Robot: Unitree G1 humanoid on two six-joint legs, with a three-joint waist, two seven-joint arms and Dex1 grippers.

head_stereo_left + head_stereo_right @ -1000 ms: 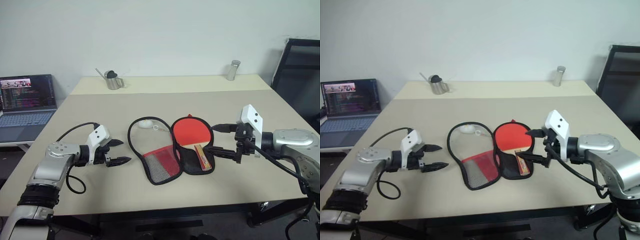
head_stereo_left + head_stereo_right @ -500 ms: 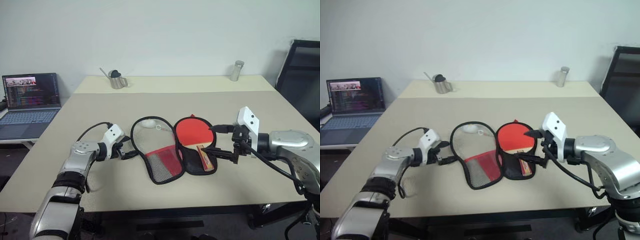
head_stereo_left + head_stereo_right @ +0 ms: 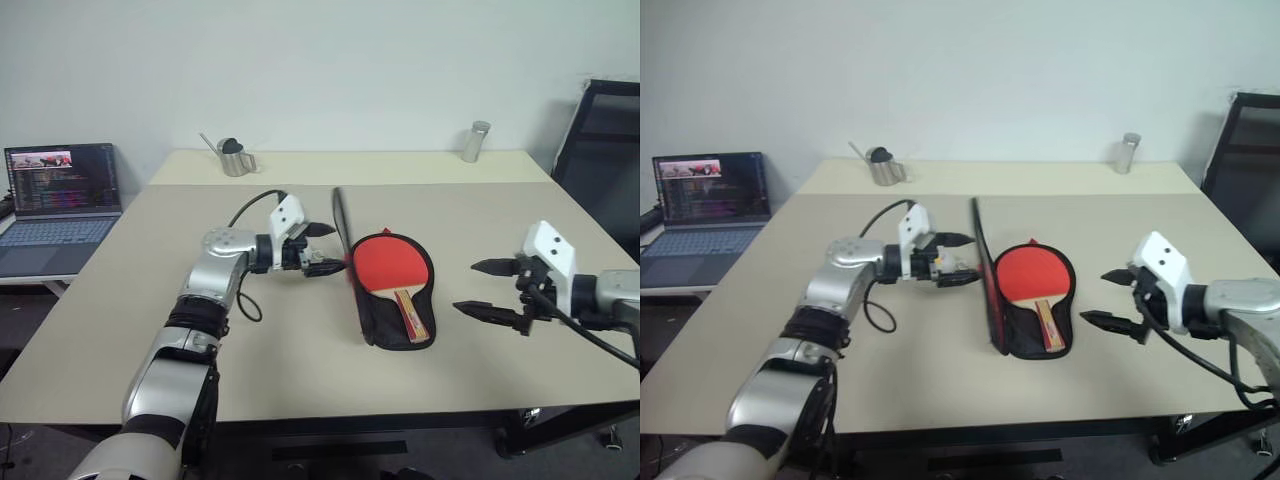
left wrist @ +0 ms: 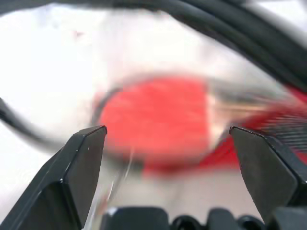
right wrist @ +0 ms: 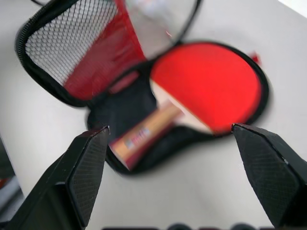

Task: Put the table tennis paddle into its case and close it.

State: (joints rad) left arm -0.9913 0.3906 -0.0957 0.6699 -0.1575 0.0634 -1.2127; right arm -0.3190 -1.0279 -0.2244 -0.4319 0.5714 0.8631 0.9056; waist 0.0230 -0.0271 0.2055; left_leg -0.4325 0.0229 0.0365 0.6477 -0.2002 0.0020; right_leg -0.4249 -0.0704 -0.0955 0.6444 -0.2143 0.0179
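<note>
Beside the paddle (image 3: 390, 266), which lies in the case's (image 3: 385, 325) lower half with its handle toward the robot, the raised flap stands edge-up against the spread left gripper (image 3: 325, 250), nearer than the spread right gripper (image 3: 488, 288).

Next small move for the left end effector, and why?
Probably keep pushing the raised flap of the soft black-and-red paddle case rightward, down over the red-faced wooden-handled paddle. The flap stands on edge; the left end effector sits open against it.
</note>
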